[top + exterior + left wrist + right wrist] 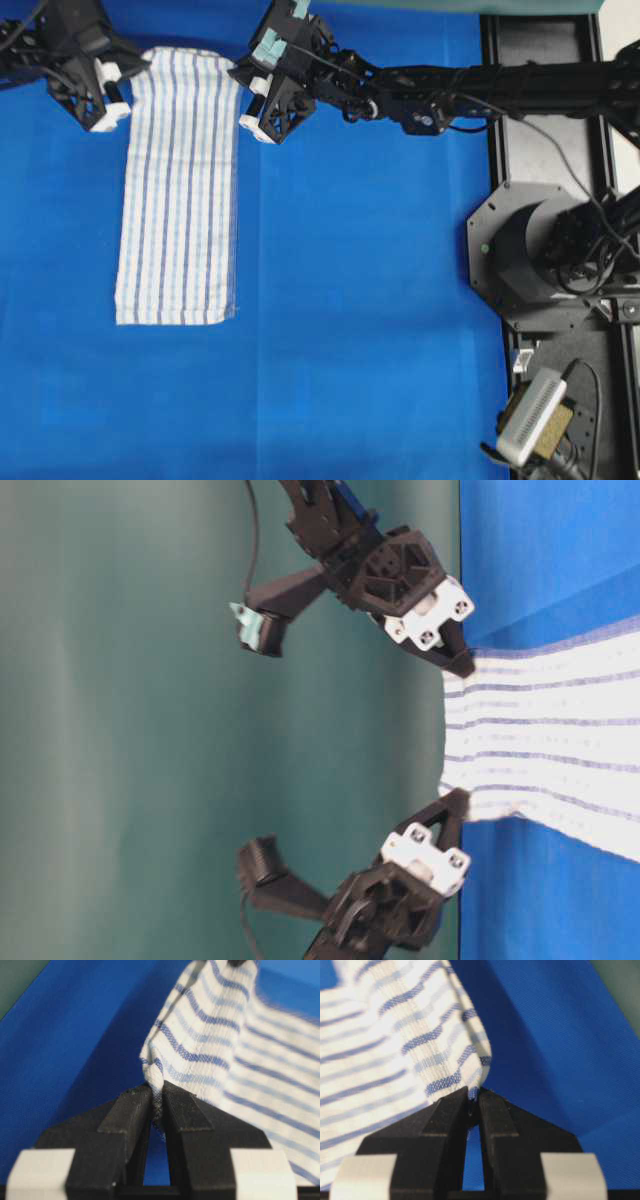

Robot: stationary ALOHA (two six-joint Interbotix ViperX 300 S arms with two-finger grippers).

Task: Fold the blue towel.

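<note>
Both grippers pinch blue towel's far corners, top of overhead frame.
Left gripper [156, 1105] & right gripper [474, 1099] clamped on blue towel [180, 190] corners, prob. to fold it lengthwise.

Woven cloth towel [178, 190], matt plastic pincers.

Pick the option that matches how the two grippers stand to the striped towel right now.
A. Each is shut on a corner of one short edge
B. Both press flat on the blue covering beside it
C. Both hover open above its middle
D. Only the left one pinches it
A: the left gripper and the right gripper each pinch a corner of the blue towel at its far short edge.
</note>
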